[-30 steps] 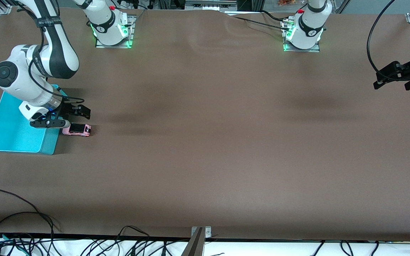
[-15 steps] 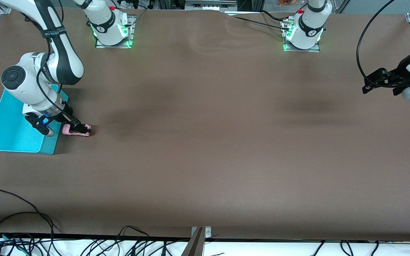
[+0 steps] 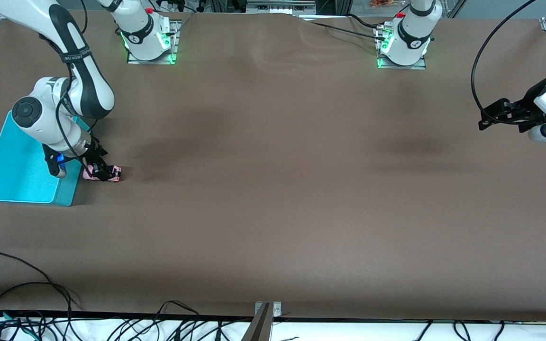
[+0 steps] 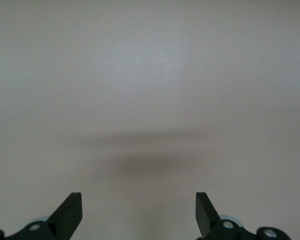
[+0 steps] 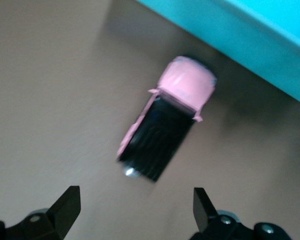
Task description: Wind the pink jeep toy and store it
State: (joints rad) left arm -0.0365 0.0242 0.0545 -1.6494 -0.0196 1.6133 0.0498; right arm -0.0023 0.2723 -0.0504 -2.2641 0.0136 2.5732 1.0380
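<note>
The pink jeep toy (image 3: pixel 110 172), pale pink with a black rear roof, stands on the brown table right beside the turquoise bin (image 3: pixel 17 175), on the side toward the left arm. In the right wrist view the jeep (image 5: pixel 167 122) lies just ahead of the fingers, with the bin's wall (image 5: pixel 250 35) past it. My right gripper (image 3: pixel 100 169) is open and empty, low over the jeep. My left gripper (image 3: pixel 490 116) is open and empty, up over the table's left-arm end; its wrist view shows only bare table between its fingertips (image 4: pixel 72 205).
The bin (image 3: pixel 17 175) is empty inside as far as it shows. Cables (image 3: pixel 26 303) lie along the table edge nearest the front camera. Both arm bases (image 3: pixel 147 40) stand at the edge farthest from it.
My right gripper has turned and come down over the jeep. My left gripper has shifted a little toward the table's middle. The jeep has not moved.
</note>
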